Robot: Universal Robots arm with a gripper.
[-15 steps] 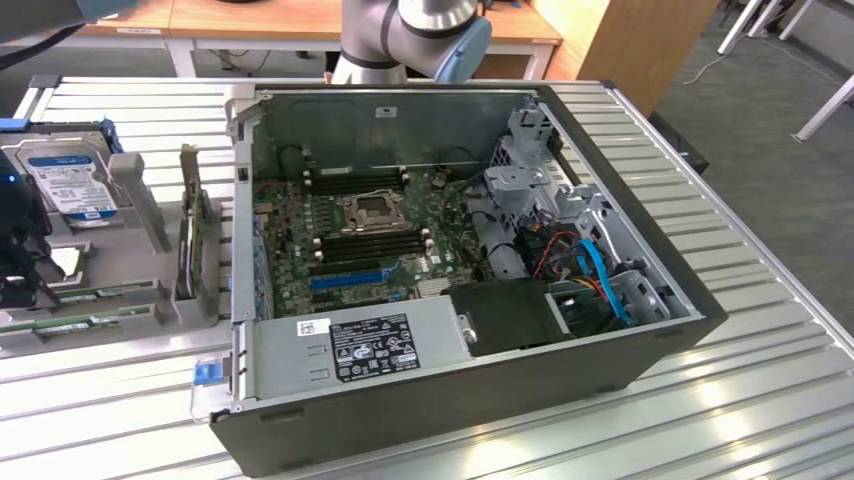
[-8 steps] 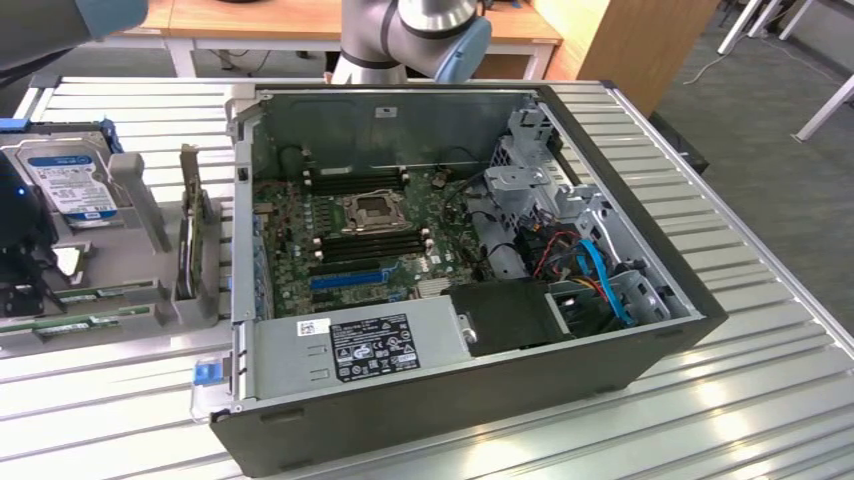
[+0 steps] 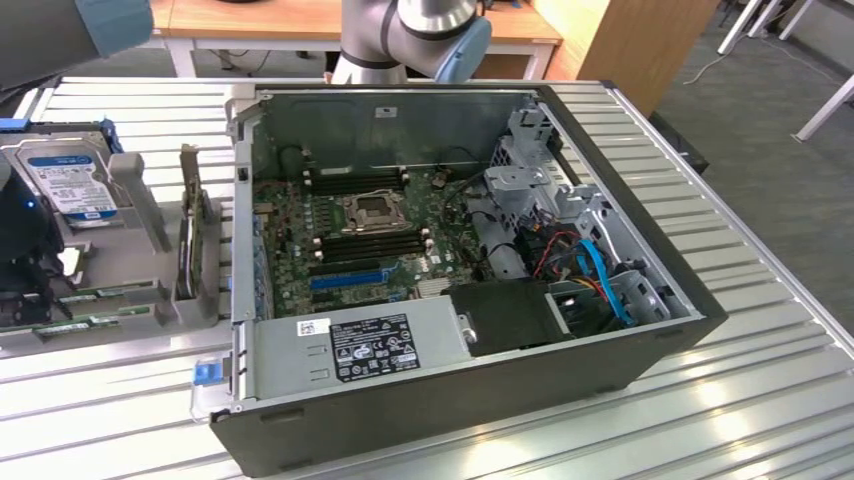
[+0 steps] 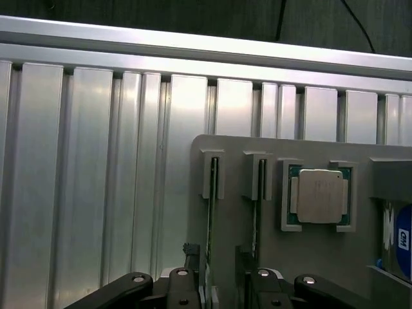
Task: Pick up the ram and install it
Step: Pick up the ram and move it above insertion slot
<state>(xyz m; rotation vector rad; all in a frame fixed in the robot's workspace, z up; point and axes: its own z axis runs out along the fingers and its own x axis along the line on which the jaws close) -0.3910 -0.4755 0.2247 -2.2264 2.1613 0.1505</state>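
Two ram sticks stand on edge in slots of a grey holder [image 4: 232, 212]. In the wrist view one ram [image 4: 212, 206] runs down toward my gripper [image 4: 220, 291], and the other ram [image 4: 259, 199] lies parallel beside it. The gripper is open, with its black fingers [image 4: 190, 283] spread on either side of the first stick's near end, and it holds nothing. In the exterior view the gripper [image 3: 30, 285] hangs at the far left over the green ram strips [image 3: 107, 293]. The open computer case [image 3: 454, 250] shows the motherboard's memory slots [image 3: 363, 245].
On the holder a CPU [image 4: 320, 196] sits beside the ram slots, then a blue-labelled hard drive [image 3: 70, 185]. A dark expansion card [image 3: 187, 240] stands upright in the holder, on its side next to the case. The ribbed aluminium table [image 3: 747, 400] stretches around, and its rail [image 4: 193, 42] borders the far edge.
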